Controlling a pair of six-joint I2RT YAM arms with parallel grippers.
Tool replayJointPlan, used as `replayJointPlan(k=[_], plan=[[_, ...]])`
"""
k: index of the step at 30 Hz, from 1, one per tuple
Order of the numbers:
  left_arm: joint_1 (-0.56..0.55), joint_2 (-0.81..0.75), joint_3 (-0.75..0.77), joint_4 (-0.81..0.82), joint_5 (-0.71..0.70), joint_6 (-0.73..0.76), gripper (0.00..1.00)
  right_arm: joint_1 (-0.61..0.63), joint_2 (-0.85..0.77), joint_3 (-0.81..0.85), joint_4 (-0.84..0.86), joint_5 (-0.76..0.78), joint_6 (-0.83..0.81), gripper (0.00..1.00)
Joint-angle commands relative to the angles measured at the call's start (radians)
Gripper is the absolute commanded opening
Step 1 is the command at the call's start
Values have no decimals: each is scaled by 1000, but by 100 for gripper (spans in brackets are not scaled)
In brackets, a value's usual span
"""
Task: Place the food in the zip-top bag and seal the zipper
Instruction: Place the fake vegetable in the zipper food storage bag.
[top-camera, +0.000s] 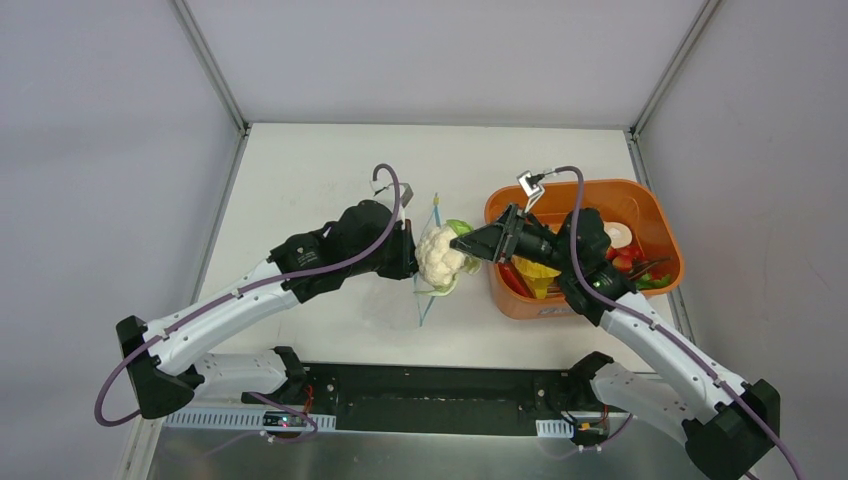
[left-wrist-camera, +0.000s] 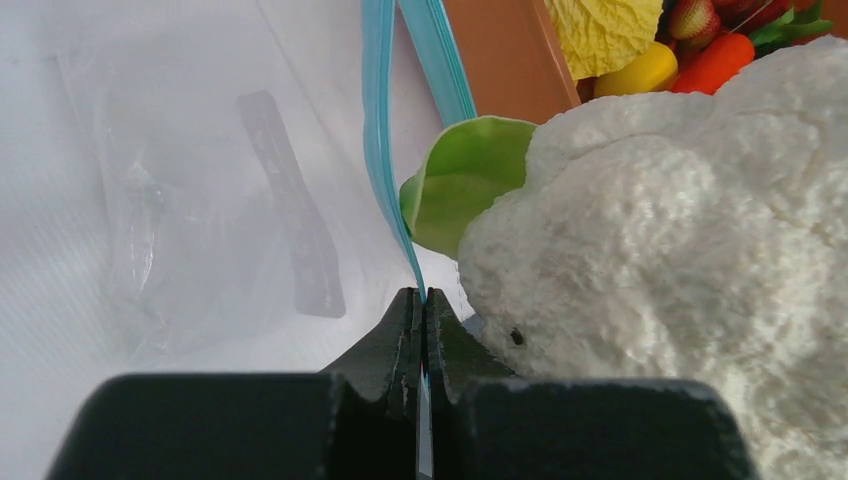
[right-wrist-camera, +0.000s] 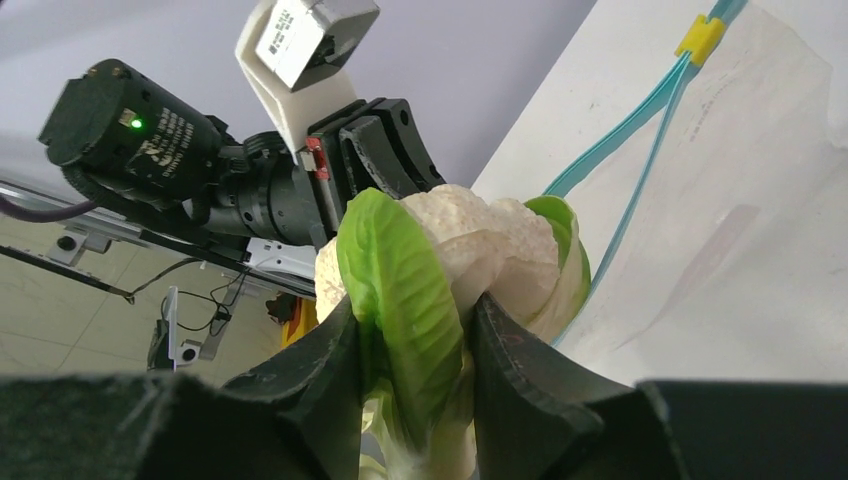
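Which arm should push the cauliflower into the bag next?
Right. The right gripper grips the cauliflower by its leafy base, right at the mouth of the zip-top bag. The left gripper is shut on the blue zipper strip, so it is occupied.

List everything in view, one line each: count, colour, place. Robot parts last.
toy cauliflower: one, white with green leaves, at the bag's mouth, mid-table.
clear zip-top plastic bag: one, transparent, on the table left of the tub.
zipper strip: one, blue, along the bag's mouth.
slider tab: one, yellow, on the zipper strip.
plastic tub: one, orange, right side of the table.
toy food pieces: several, red, yellow, green, white, inside the tub.
table: one, white.
left gripper: black, shut on the zipper strip.
right gripper: black, shut on the toy cauliflower.
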Motion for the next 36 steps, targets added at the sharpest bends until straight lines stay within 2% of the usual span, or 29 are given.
replayJointPlan(k=[1, 7, 12, 19, 23, 30, 33, 36], plan=[[6, -31, -13, 41, -3, -22, 0, 5, -49, 6, 151, 12, 44, 11], [6, -31, -8, 28, -13, -22, 0, 6, -88, -24, 256, 23, 118, 11], [7, -39, -8, 36, -7, -23, 0, 7, -86, -19, 234, 24, 102, 11], [6, -56, -25, 74, 31, -29, 0, 7, -9, -58, 317, -2, 129, 11], [6, -75, -35, 79, 22, -34, 0, 7, 5, -92, 318, 34, 117, 11], [9, -125, -58, 64, -69, -46, 0, 7, -30, -95, 135, 66, -25, 11], [12, -147, -69, 57, -107, -53, 0, 7, -28, -63, -11, 90, -109, 11], [14, -164, -80, 64, -125, -62, 0, 7, -35, -63, -62, 117, -159, 12]])
